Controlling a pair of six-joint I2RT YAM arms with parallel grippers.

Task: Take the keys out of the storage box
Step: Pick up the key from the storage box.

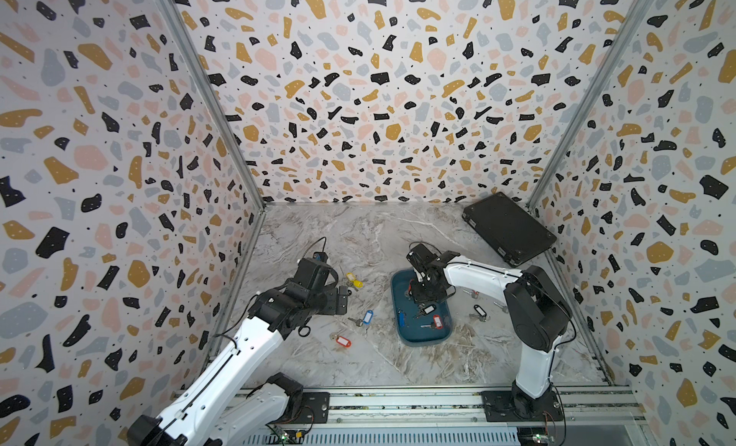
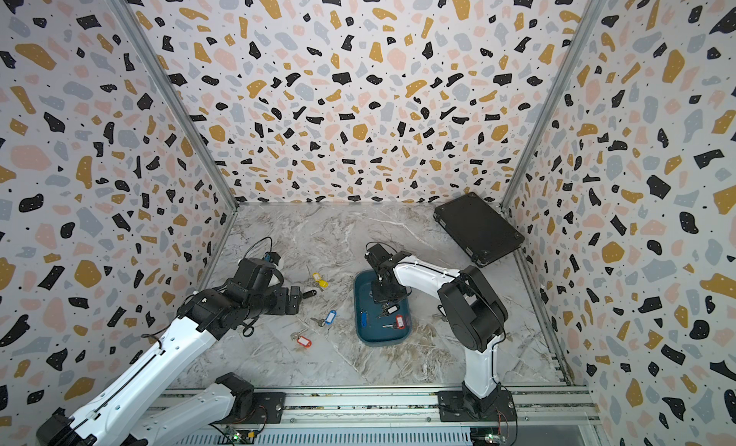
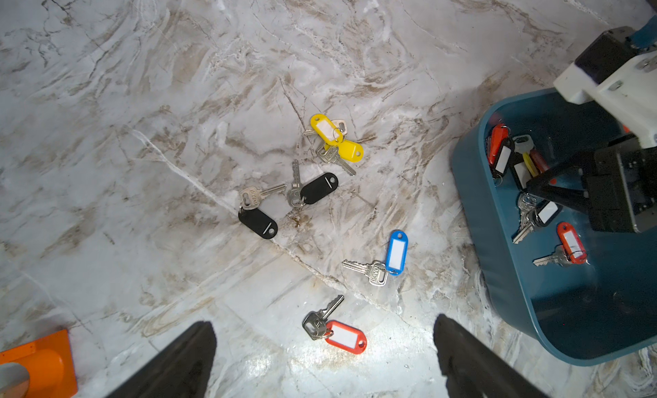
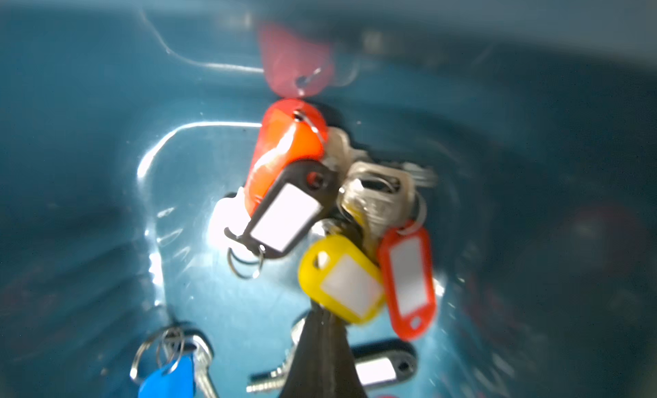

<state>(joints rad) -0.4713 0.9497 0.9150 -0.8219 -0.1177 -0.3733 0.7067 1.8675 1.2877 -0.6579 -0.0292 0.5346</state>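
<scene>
Picking from box (image 4: 71, 147) with right hand (image 4: 321, 328) pinched narrow at yellow tag (image 4: 341, 279), hold unconfirmed, left hand (image 3: 323, 364) wide; next, lift clear, release on bench (image 3: 142, 129)

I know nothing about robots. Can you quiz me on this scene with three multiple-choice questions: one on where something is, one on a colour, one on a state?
1. Where is the right gripper? A) pressed against a wall B) down inside the storage box C) raised high above everything
2. What colour are the two tags tangled together on the table? A) green B) yellow C) white
3. The left gripper is: A) shut on a key B) holding the box C) open and empty

Answers: 1 B, its dark tip sits among the keys in the box; 2 B, both are yellow; 3 C, its fingers stand wide apart, gripping nothing.
</scene>
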